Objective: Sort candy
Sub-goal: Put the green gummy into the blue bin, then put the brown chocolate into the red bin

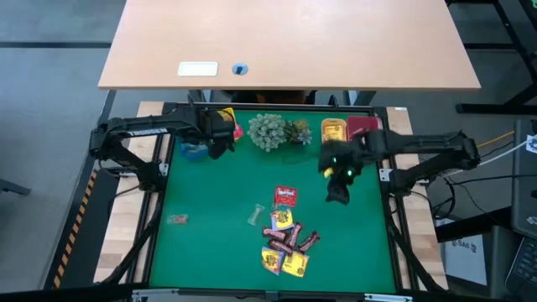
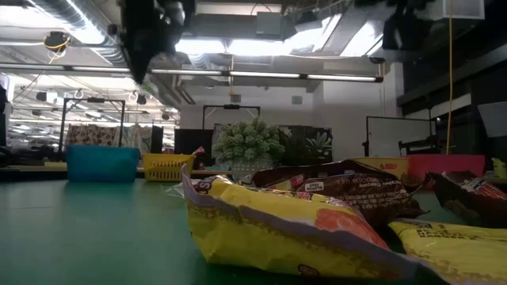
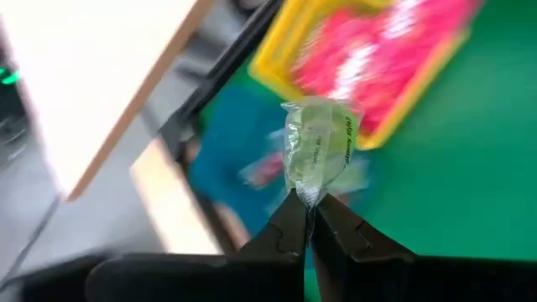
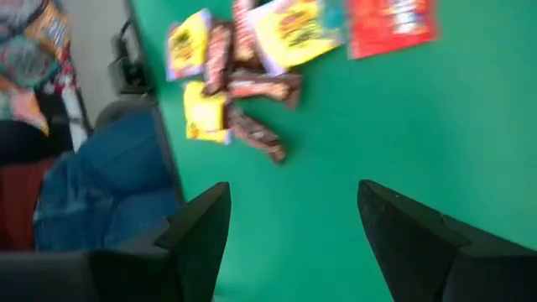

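My left tool (image 3: 309, 220) is pressed together on the tail of a clear-wrapped candy (image 3: 320, 151), which hangs pinched between the 2 fingers. In the high view this tool (image 1: 220, 134) sits at the far left of the worktop (image 1: 210, 252), above the blue bin (image 1: 195, 152) and just beside the yellow bin (image 1: 225, 115). The left wrist view shows the blue bin (image 3: 235, 159) behind the wrapper and the yellow bin (image 3: 336, 50), with pink-red packets inside, off to 1 side.

I judge this to be the drop-off step for the pale wrappers: the piece is carried and over or near its bin, but not yet let go. The next move calls for centring the wrapper over the blue bin, clear of the yellow bin's rim, and then spreading the fingers. The wrapper is light and crinkly, so it could cling to a finger or drift; a low release would suit it.

My right tool (image 4: 294, 226) is spread wide and empty, hovering above the green mat on the right side of the worktop (image 1: 338, 172), short of the main candy pile (image 1: 287, 239). That pile holds yellow packets, dark bars and a red packet (image 1: 286, 196). 2 more pale wrappers (image 1: 256, 215) lie apart on the mat to its left. Plenty remains unsorted.
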Motion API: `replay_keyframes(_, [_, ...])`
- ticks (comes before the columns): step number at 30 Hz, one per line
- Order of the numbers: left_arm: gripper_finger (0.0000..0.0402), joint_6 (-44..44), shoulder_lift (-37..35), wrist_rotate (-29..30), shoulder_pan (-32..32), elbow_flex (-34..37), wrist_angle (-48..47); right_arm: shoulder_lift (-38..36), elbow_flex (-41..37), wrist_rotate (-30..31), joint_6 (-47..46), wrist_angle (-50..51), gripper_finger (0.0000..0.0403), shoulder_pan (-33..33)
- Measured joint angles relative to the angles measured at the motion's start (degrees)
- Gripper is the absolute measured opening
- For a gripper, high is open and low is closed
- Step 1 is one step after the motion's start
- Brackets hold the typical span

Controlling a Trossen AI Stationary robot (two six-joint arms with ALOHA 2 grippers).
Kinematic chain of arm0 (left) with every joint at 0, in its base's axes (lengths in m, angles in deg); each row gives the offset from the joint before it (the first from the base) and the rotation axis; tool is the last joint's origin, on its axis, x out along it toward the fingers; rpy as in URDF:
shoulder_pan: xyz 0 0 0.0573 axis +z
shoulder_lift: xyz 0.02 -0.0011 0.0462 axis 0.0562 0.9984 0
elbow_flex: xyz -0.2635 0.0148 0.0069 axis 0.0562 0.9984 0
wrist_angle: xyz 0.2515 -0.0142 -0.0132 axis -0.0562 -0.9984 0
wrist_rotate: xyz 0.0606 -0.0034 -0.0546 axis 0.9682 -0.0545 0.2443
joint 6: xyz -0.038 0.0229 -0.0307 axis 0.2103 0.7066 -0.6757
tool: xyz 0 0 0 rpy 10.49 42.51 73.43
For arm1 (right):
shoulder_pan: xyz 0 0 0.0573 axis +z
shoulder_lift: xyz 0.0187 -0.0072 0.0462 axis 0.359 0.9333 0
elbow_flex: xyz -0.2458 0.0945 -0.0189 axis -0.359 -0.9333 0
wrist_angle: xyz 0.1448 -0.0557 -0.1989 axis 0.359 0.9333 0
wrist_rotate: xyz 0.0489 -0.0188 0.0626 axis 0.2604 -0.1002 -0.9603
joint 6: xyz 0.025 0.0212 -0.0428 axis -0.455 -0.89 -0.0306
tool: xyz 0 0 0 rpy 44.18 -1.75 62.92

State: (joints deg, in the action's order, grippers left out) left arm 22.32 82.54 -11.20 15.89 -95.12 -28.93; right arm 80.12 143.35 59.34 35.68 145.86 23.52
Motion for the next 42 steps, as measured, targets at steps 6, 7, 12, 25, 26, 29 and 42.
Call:
replay_keyframes(6, [0.0, -3.5, 0.2, 0.9, 5.1, 6.4, -1.3, 0.0, 0.0, 3.6, -4.8, -3.7, 0.0262, 9.3])
replay_keyframes(7, [0.0, -4.0, 0.2, 0.7, 5.6, 7.6, -0.9, 0.0, 0.0, 4.2, -5.0, -4.0, 0.0262, 10.5])
replay_keyframes(12, [0.0004, -4.1, 0.2, 0.3, 6.9, 13.1, 2.2, 0.4, 0.0, 9.9, -6.7, -4.4, 0.0262, 15.8])
replay_keyframes(25, [0.0123, -4.2, 0.2, -6.8, 8.7, 18.2, 11.2, 9.5, 0.0, 15.4, -11.8, -9.5, 0.0262, 27.3])
replay_keyframes(26, [0.0126, -4.2, 0.2, -8.5, 8.4, 18.2, 12.9, 10.4, 0.0, 15.9, -11.8, -10.4, 0.0262, 28.3])
replay_keyframes(29, [0.0129, -3.9, 0.2, -13.3, 7.0, 18.2, 18.0, 13.1, 0.0, 18.9, -11.8, -12.0, 0.0262, 31.6])
replay_keyframes(42, [0.013, -5.4, 0.2, -19.3, -3.7, 18.2, 34.6, 22.2, 0.0, 30.4, -11.1, -13.4, 0.0262, 39.6])
